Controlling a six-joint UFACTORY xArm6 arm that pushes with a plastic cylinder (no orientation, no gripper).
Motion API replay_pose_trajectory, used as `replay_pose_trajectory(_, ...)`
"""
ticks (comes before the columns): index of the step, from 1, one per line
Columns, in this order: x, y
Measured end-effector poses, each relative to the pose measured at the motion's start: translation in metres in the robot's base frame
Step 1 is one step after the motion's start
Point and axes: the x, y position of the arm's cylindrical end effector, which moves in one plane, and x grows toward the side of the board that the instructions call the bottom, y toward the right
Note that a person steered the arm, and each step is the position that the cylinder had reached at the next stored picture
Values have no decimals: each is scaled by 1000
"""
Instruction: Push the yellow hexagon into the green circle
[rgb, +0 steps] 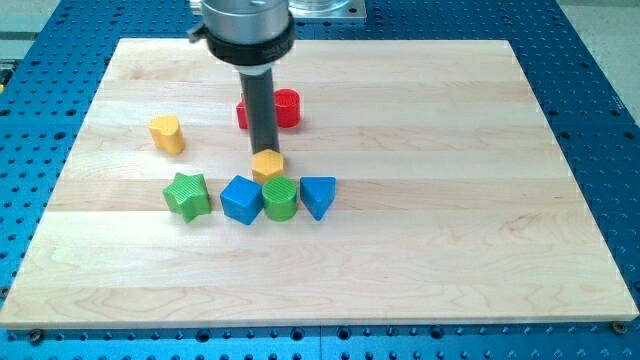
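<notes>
The yellow hexagon (267, 165) lies near the middle of the wooden board (430, 200). It touches the top of the green circle (281, 199), which stands just below it. My tip (265, 151) rests against the hexagon's upper edge, on the side away from the green circle. The dark rod rises from there to the arm's grey mount at the view's top.
A blue block (241, 198) touches the green circle's left side and a blue triangle (318, 195) stands just off its right. A green star (188, 194) lies further left. A yellow block (167, 133) sits at upper left. A red block (284, 108) lies behind the rod.
</notes>
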Motion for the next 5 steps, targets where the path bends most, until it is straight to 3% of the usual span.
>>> replay_pose_trajectory(2, 9, 40)
replay_pose_trajectory(5, 6, 5)
